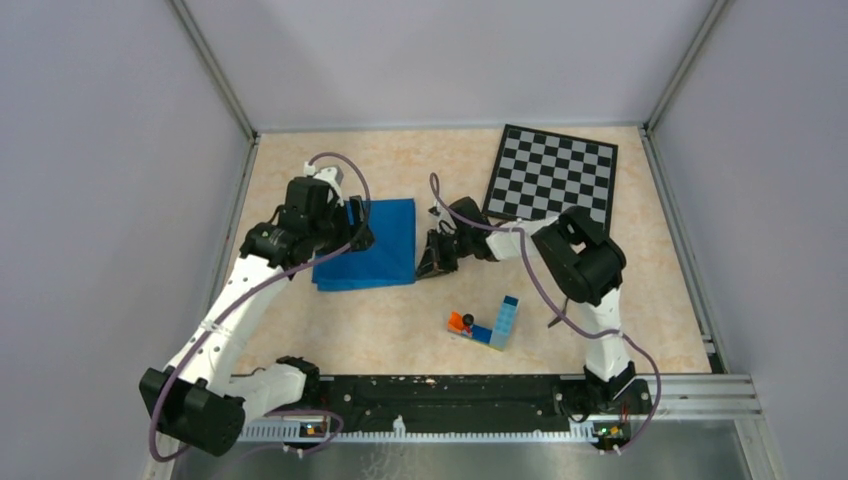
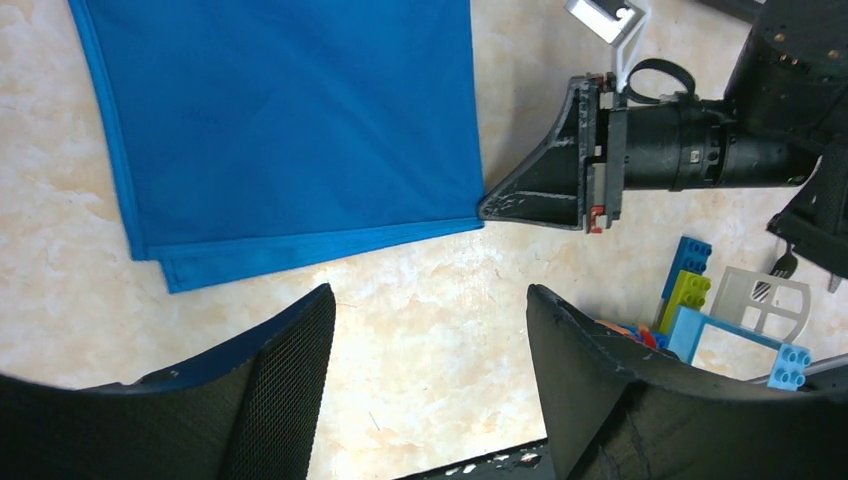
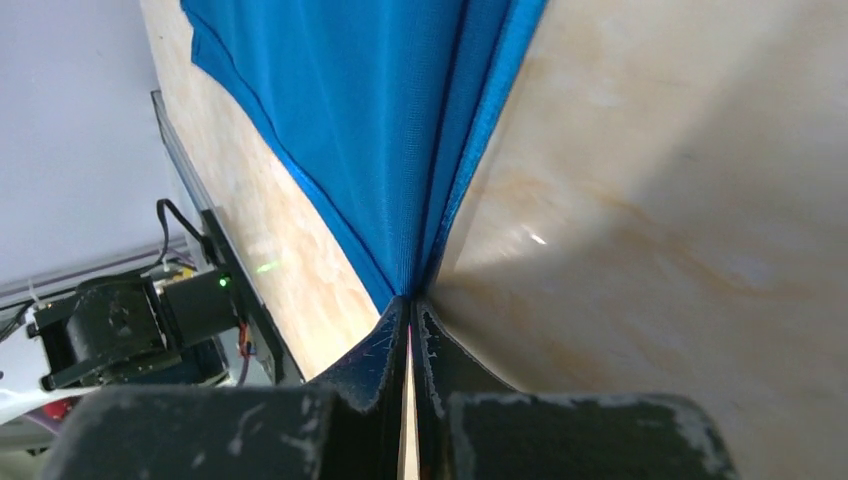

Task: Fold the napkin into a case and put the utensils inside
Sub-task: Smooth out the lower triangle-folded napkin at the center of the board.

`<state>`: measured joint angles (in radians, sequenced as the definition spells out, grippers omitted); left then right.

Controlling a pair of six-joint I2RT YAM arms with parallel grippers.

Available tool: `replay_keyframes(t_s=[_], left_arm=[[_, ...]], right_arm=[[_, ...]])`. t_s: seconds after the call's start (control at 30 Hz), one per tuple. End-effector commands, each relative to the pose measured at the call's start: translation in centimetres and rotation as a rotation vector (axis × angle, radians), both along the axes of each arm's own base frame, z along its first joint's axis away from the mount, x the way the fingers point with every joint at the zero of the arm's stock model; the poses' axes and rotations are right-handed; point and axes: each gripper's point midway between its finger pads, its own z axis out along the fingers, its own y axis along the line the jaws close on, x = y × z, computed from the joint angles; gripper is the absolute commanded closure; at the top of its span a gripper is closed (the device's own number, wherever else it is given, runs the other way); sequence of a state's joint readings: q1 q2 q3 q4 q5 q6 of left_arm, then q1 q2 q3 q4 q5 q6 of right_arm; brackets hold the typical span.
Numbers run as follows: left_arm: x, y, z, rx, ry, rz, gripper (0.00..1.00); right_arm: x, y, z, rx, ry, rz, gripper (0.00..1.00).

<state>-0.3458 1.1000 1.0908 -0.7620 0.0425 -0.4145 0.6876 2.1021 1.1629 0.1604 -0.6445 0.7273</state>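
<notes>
The bright blue napkin (image 1: pixel 378 245) lies folded on the table, its doubled near edge plain in the left wrist view (image 2: pixel 300 120). My right gripper (image 1: pixel 424 268) is shut on the napkin's near right corner, and the cloth (image 3: pixel 400 120) runs into a point at the closed tips (image 3: pixel 410 300). That pinch also shows in the left wrist view, the right gripper (image 2: pixel 487 208) meeting the corner there. My left gripper (image 1: pixel 352 225) hovers at the napkin's left side, open, with bare table between its fingers (image 2: pixel 430 292). Fork tines (image 2: pixel 784 263) peek out beside the right arm. The knife is out of view.
A chessboard (image 1: pixel 555 175) lies at the back right. Toy bricks (image 1: pixel 490 325) sit near the front centre, with a white window piece (image 2: pixel 755 300) beside the bricks (image 2: pixel 690 285). A black rail (image 1: pixel 450 390) runs along the near edge.
</notes>
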Motion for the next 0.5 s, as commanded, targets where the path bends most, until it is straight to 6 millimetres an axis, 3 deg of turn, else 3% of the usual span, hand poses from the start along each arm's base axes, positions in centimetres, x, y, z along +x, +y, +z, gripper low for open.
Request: replay_keyframes(t_s=[0.0, 0.13, 0.23, 0.27, 0.33, 0.43, 0.47], left_arm=[[1.2, -0.4, 1.5, -0.073, -0.064, -0.028, 0.24], [2.1, -0.7, 0.3, -0.22, -0.033, -0.015, 0.2], [3.1, -1.1, -1.0, -0.447, 0.01, 0.016, 0.18], [3.3, -1.4, -1.6, -0.53, 0.034, 0.025, 0.18], [4.3, -1.8, -2.5, -0.647, 0.043, 0.041, 0.19], [5.8, -1.5, -3.7, -0.722, 0.09, 0.083, 0.26], [6.4, -1.0, -4.2, -0.725, 0.099, 0.107, 0.28]], right_arm=[[-0.3, -7.9, -3.0, -0.267, 0.103, -0.036, 1.0], [1.4, -13.6, -2.8, -0.475, 0.029, -0.06, 1.0], [4.8, -17.4, -2.3, -0.7, -0.122, -0.103, 0.98], [6.3, -18.3, -1.5, -0.763, -0.185, -0.137, 0.91], [9.5, -19.3, 0.9, -0.836, -0.324, -0.204, 0.78], [12.5, -17.8, 5.8, -0.798, -0.462, -0.265, 0.69], [12.8, -16.4, 7.5, -0.742, -0.494, -0.263, 0.65]])
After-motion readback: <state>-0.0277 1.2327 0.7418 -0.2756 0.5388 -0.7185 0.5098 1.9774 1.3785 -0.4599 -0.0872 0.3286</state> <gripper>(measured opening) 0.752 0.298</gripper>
